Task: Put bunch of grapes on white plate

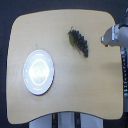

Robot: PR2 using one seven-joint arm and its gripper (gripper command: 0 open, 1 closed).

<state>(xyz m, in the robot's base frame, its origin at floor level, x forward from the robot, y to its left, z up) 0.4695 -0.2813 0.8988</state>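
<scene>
The gripper (106, 38) sits at the table's edge on the exterior view's right, and the pictures are too blurred to tell whether its jaws stand apart or together; it holds nothing that I can see. The grapes (79, 42) lie on the table (75, 90) near the gripper, toward the exterior view's left of it and about level with it, not touching it. The bunch is long and narrow, its axis running on a slant from the green leaf end, farther from the gripper and higher in the view, to the dark end that comes nearer the gripper and lower. The plate (39, 71) lies well beyond the grapes from the gripper, farther to the exterior view's left and lower, well apart from the fruit. Only this one arm shows, so the reach is its own. The table is pale smooth wood, flat, with bare surface between grapes and plate, so I judge the carry unobstructed; the pick is not yet done
</scene>
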